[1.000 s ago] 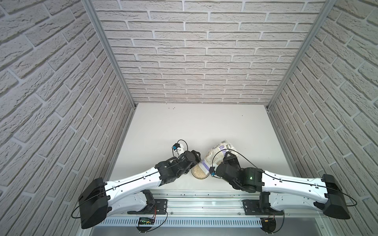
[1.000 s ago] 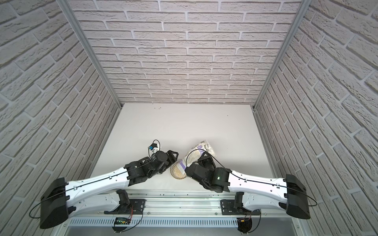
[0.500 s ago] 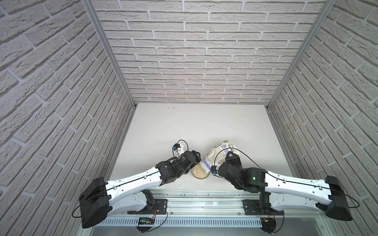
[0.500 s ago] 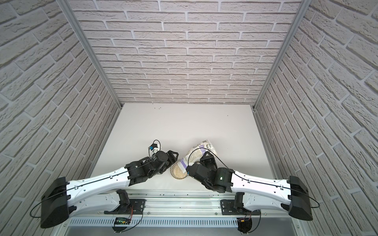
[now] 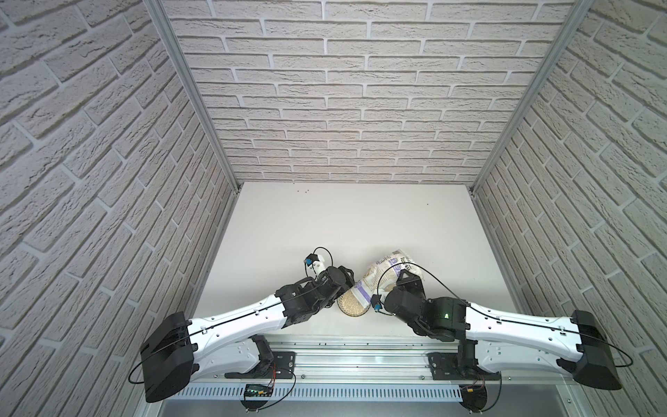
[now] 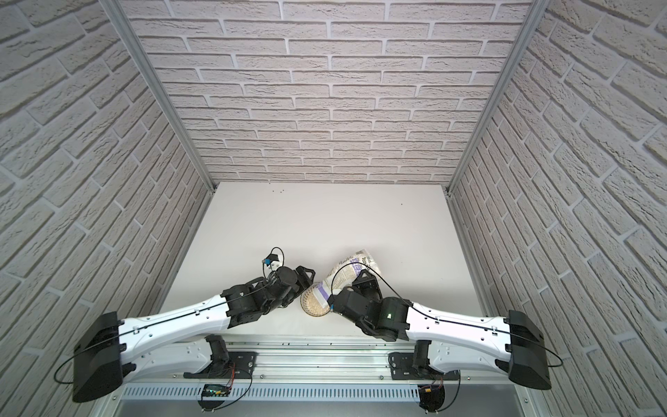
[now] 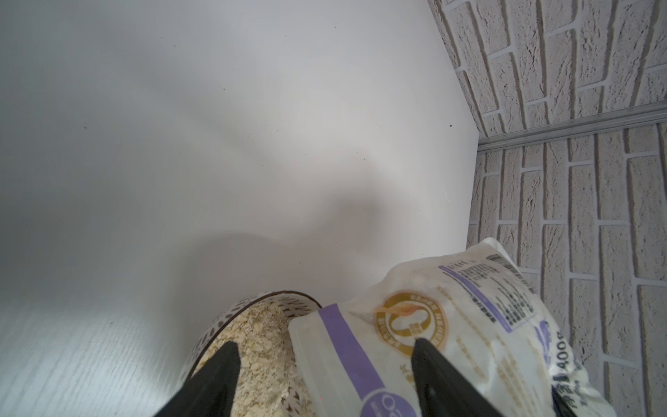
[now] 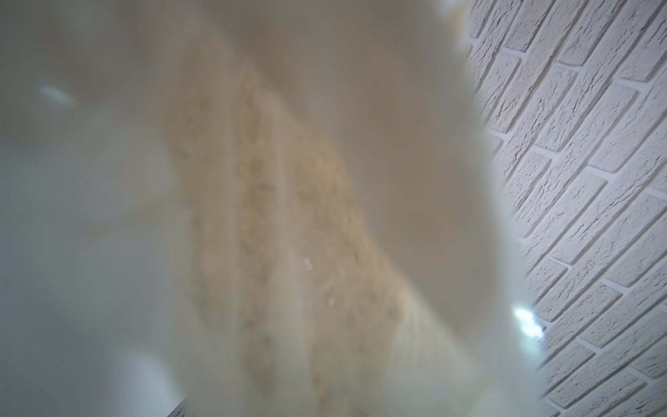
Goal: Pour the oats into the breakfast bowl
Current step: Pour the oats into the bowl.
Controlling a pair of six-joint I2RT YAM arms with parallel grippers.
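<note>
Tipping pouch over breakfast bowl
Pouch looks floppy, best held mid-body; right jaws clamp it, left jaws spread, grip unclear.

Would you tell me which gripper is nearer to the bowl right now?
Left. The left gripper hangs right at the bowl, jaws spread across its rim; the right gripper sits farther off, clamped on the pouch tipped over it.
</note>
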